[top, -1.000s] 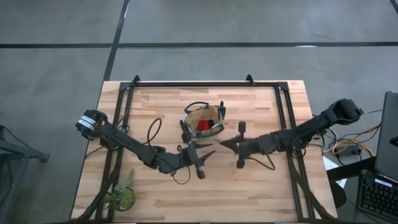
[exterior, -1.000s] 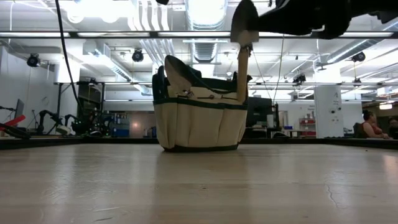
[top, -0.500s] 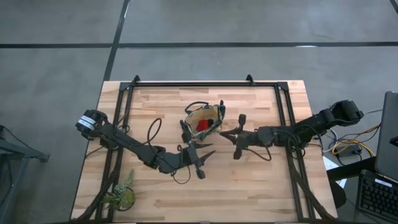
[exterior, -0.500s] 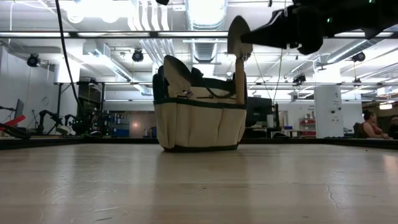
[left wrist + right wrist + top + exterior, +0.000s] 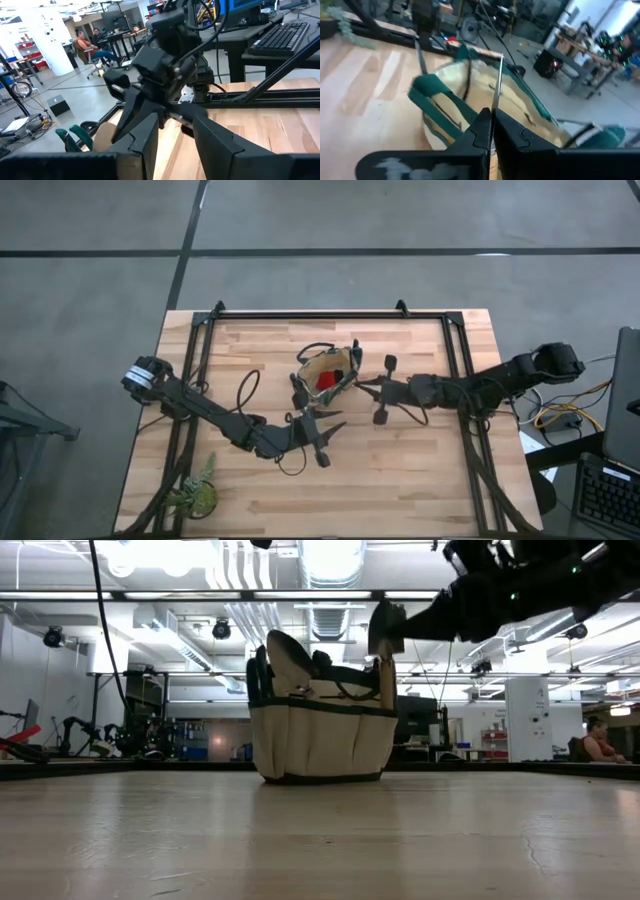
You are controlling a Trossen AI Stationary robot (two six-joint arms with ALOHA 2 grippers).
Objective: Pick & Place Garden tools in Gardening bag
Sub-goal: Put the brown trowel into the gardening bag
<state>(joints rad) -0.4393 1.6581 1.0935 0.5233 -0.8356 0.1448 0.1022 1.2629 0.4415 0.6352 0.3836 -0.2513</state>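
Both arms reach toward mid-table, pincers facing each other

The right pincer (image 5: 358, 383) sits at the end of a long, nearly level arm, raised well above the table, its fingers (image 5: 487, 131) pressed tight together. The left pincer (image 5: 318, 420) rests higher and nearer the front, its fingers (image 5: 212, 145) held partly apart.

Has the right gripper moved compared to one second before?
Yes. In the high view the right gripper, shut on a trowel, has moved up the picture toward the gardening bag. In the low view the trowel sits lower, at the bag's rim.
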